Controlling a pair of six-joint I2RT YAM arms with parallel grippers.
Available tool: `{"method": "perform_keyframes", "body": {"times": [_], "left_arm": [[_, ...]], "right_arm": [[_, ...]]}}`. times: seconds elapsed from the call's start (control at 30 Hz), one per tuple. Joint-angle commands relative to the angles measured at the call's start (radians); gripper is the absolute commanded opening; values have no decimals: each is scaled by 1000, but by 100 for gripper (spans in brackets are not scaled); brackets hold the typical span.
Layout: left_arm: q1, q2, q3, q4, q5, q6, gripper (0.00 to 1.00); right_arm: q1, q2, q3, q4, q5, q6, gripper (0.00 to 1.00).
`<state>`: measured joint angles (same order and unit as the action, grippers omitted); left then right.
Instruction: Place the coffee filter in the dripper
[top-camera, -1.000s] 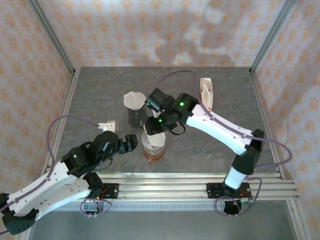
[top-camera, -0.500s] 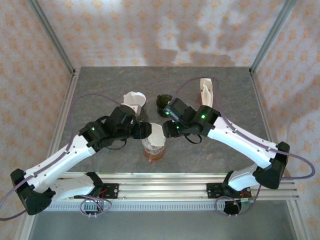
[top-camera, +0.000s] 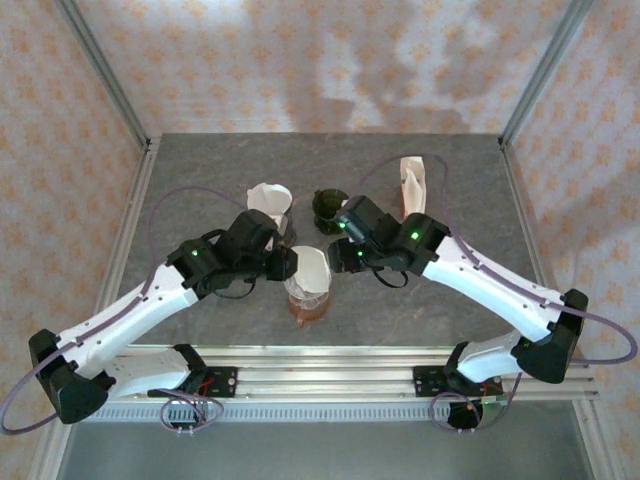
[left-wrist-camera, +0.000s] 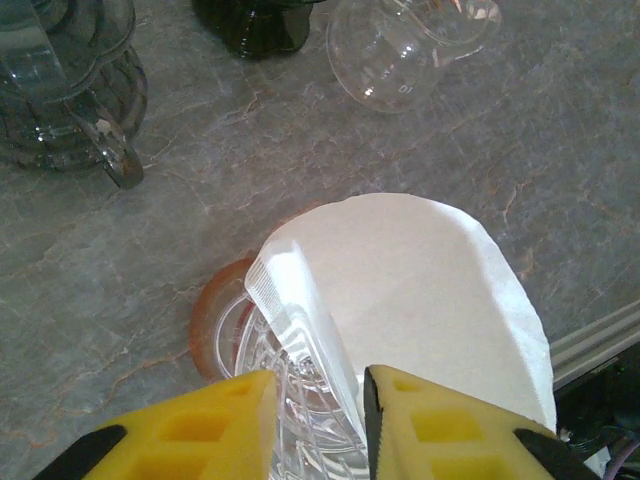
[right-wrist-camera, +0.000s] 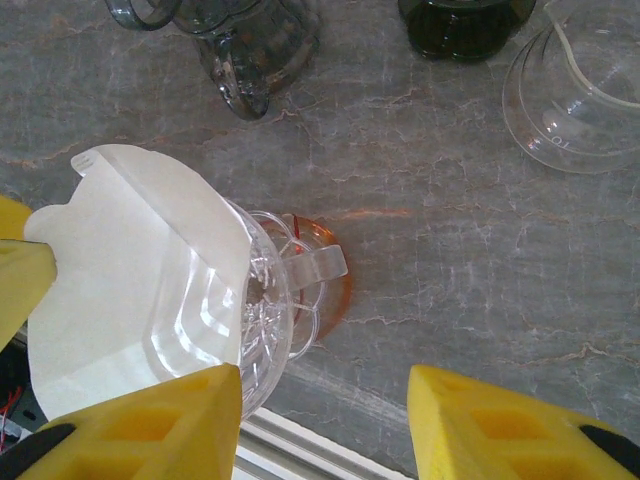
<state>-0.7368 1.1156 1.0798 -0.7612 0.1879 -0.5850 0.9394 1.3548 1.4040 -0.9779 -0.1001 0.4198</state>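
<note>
One coffee filter (left-wrist-camera: 420, 290), one clear dripper (left-wrist-camera: 270, 350), left pincer (left-wrist-camera: 320, 400), right pincer (right-wrist-camera: 325, 390)

Dripper (top-camera: 305, 308), glassware (top-camera: 327, 208) on grey table (top-camera: 200, 170)

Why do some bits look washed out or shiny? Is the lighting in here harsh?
Top external view: soft, even light, with blurry grey shadows on the back wall. Left wrist view: the white coffee filter is so bright that its surface is nearly featureless. Right wrist view: small bright glints on the clear dripper, while the grey table looks sharp and free of glare.
</note>
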Motion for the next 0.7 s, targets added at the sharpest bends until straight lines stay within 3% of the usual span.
{"method": "perform_keyframes", "body": {"times": [0.0,0.27,0.67], "left_arm": [[5,8,-14,-6,13,-5,21],[5,5,-36,10,20,-21,5],[4,-2,-53,20,19,-22,3]], "right_arm": [[-8,-18,-11,13,15,12,47],[-10,20,6,16,-24,-16,42],[11,136,73,16,-98,-71,43]]}}
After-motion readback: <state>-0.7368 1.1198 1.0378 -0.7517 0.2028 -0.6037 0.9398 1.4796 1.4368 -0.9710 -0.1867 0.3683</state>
